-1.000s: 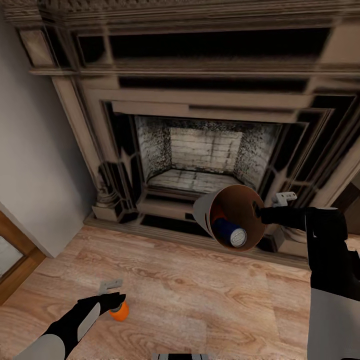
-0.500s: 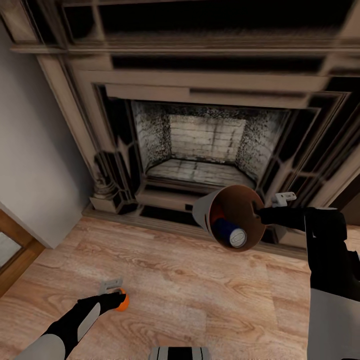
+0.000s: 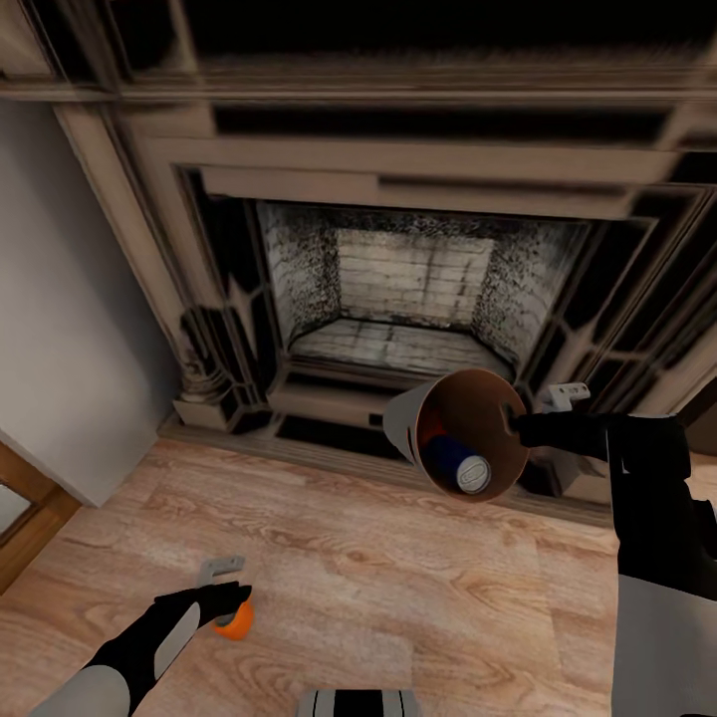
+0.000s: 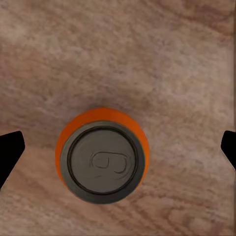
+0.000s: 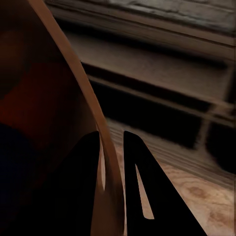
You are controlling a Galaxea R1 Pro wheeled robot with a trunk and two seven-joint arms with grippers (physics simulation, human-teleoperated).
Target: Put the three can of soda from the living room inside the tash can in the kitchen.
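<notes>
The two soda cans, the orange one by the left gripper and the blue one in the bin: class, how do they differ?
The orange can stands upright on the wooden floor; the blue can lies tilted inside the trash can. The orange can sits between the open left gripper's fingers, ungripped; the blue can rides in the bin, held by the right gripper. Both have grey tops.

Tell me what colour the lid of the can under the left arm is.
Grey, ringed by the orange soda can body; clearest in the left wrist view.

fireplace [image 3: 408, 289]: dark carved surround, fills upper and middle frame | firebox [image 3: 413, 299]: pale sooty brick, centre | wall [image 3: 70, 329]: plain grey, left edge | floor [image 3: 398, 578]: light wood planks, lower frame | wooden frame [image 3: 25, 528]: brown, lower left corner
</notes>
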